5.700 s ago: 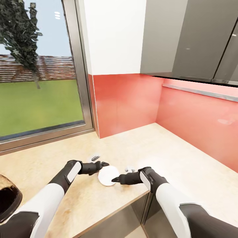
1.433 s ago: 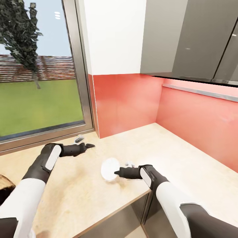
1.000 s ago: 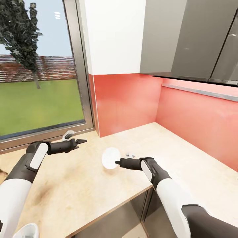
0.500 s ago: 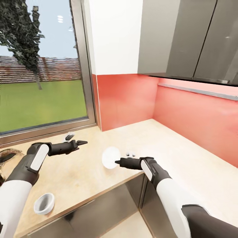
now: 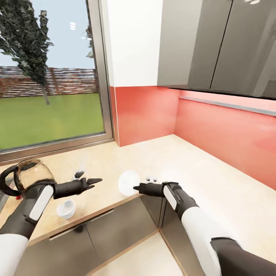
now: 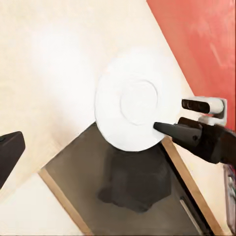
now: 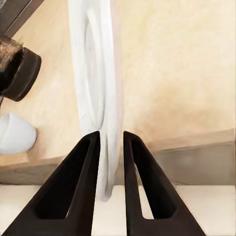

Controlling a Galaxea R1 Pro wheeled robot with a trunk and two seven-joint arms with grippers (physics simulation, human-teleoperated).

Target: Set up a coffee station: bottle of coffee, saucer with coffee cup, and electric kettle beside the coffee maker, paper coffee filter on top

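Near the middle of the head view, my right gripper [image 5: 135,188] pinches the rim of the saucer [image 5: 128,182] between its two fingers [image 7: 88,187]; the plate stands on its edge, lifted above the front edge of the kitchen countertop [image 5: 184,165]. At the lower left, my left gripper [image 5: 97,180] hovers over the worktop; I cannot tell if its fingers are apart or together. The coffee cup [image 5: 66,209] stands on the countertop just below my left forearm, near the front edge. The electric kettle [image 5: 30,177] is at the left border, partly behind that arm. The red backsplash [image 5: 214,126] fills the right side.
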